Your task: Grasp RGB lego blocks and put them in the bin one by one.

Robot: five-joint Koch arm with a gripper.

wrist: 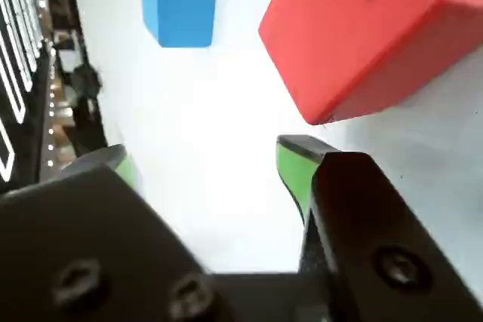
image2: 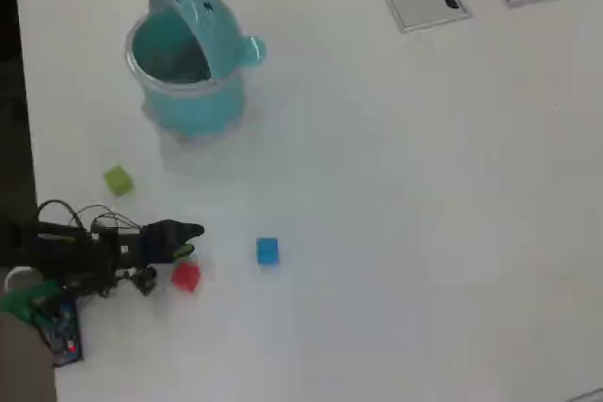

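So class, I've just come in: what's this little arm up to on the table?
A small robot arm is reaching toward the red block, its gripper open and empty just beside it. In the wrist view the red block lies ahead and to one side of the green-tipped jaws, not between them. The blue block and the yellow-green block lie loose on the table. The teal bin stands with its lid up; no block shows inside it.

In the overhead view, 3 blocks point(image2: 186, 276) lie on the table point(image2: 424, 214) below the bin point(image2: 188, 63) (well apart).
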